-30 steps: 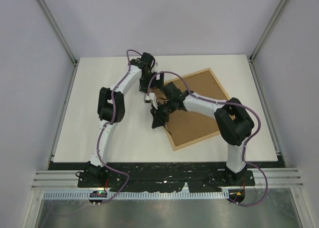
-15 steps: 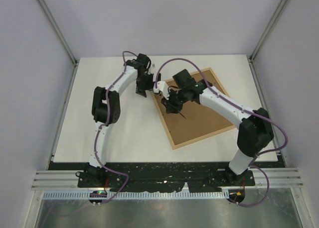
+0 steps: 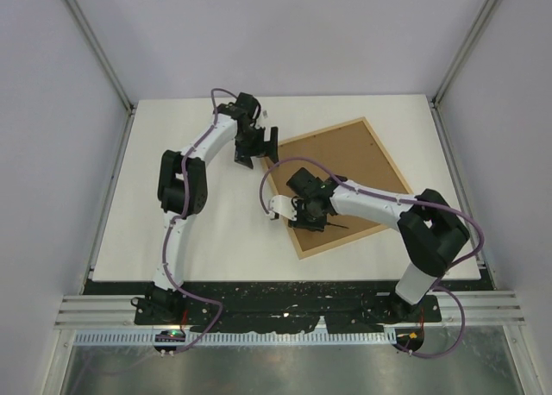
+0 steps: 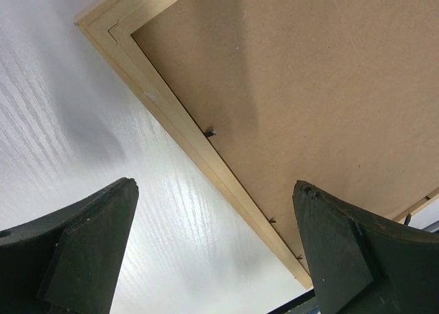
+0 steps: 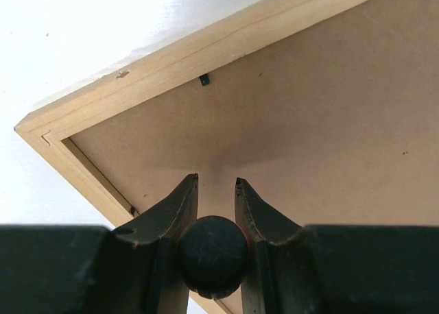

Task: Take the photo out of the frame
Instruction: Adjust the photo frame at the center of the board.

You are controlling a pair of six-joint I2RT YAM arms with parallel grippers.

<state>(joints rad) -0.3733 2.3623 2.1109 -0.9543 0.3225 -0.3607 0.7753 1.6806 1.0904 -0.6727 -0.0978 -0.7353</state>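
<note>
The frame [image 3: 354, 166] lies face down on the white table, brown fibreboard back up, light wood strips around it. The photo is hidden under the backing. My left gripper [image 3: 259, 152] is open and empty at the frame's far-left corner; in the left wrist view [image 4: 214, 185] its jaws straddle the frame's left strip [image 4: 171, 115]. My right gripper [image 3: 309, 212] hovers over the backing near the frame's near-left corner [image 5: 171, 60]. It is shut [image 5: 216, 180] on the screwdriver, whose round dark handle end [image 5: 212, 252] shows between the jaws. Its thin shaft [image 3: 332, 226] lies over the backing.
Small dark metal tabs [image 4: 210, 131] [image 5: 204, 80] hold the backing along the inside of the strips. White table [image 3: 198, 231] lies left of the frame. Grey walls enclose the table on three sides.
My right gripper has moved from the frame's left edge to the right, near its near-left corner, still holding the screwdriver. My left gripper stays by the far-left corner, turned slightly.
</note>
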